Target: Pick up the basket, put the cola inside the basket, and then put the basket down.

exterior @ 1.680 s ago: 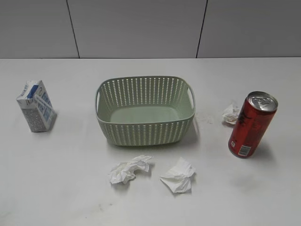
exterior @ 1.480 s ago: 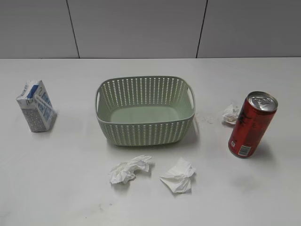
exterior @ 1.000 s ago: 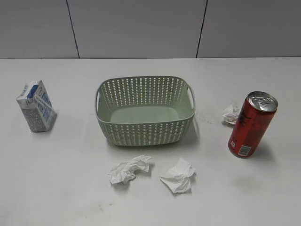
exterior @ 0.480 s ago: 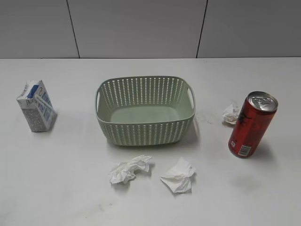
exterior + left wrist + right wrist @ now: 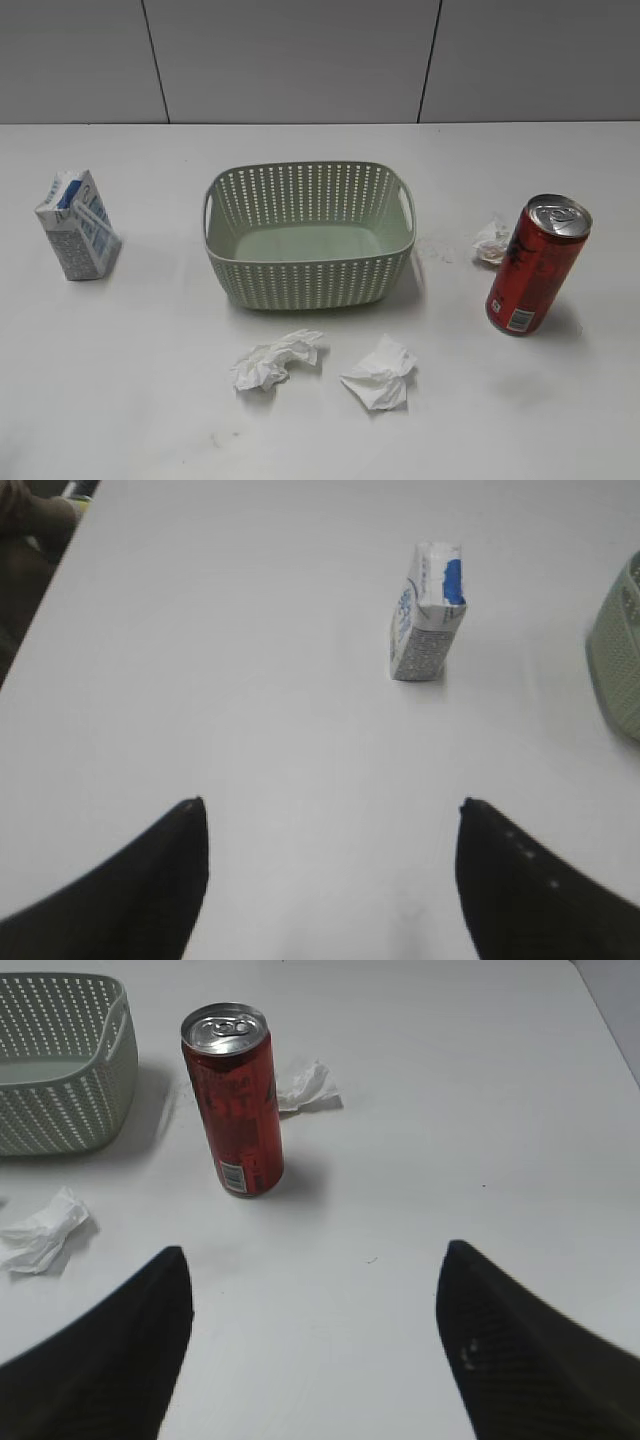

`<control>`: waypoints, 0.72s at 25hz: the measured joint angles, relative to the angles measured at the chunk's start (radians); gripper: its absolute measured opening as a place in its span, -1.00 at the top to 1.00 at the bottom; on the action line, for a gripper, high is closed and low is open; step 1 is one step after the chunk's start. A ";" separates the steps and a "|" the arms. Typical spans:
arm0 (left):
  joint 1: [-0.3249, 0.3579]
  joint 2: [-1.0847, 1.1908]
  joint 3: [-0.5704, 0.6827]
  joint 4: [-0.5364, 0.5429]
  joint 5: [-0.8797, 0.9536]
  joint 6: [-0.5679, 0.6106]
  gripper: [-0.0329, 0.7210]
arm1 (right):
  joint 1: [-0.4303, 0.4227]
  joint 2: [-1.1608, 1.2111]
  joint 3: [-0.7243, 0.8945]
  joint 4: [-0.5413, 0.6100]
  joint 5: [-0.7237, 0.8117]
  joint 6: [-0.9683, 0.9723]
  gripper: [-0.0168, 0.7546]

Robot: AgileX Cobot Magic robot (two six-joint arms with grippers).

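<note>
The sage-green slotted basket (image 5: 308,235) stands empty in the middle of the white table; its corner shows in the left wrist view (image 5: 622,645) and its side in the right wrist view (image 5: 62,1065). The red cola can (image 5: 536,265) stands upright to its right and also shows in the right wrist view (image 5: 232,1098). My left gripper (image 5: 330,805) is open and empty above bare table, well short of the basket. My right gripper (image 5: 315,1252) is open and empty, short of the can. Neither gripper shows in the exterior view.
A blue-and-white carton (image 5: 77,226) stands at the left and shows in the left wrist view (image 5: 426,613). Two crumpled tissues (image 5: 275,359) (image 5: 381,373) lie in front of the basket. Another tissue (image 5: 491,240) lies behind the can. The table's edge shows at the far right (image 5: 600,1000).
</note>
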 joint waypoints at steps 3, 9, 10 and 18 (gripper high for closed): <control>-0.045 0.132 -0.053 -0.010 -0.028 0.000 -0.63 | 0.000 0.000 0.000 0.000 0.000 0.000 -0.56; -0.155 0.454 -0.230 -0.022 -0.044 0.000 -0.63 | 0.000 0.000 0.000 0.000 0.000 0.000 -0.56; -0.169 0.508 -0.261 -0.026 -0.039 0.000 -0.63 | 0.000 0.000 0.000 0.000 0.000 0.000 -0.56; -0.268 0.963 -0.572 -0.081 0.026 -0.030 -0.52 | 0.000 0.000 0.000 0.000 0.000 0.000 -0.56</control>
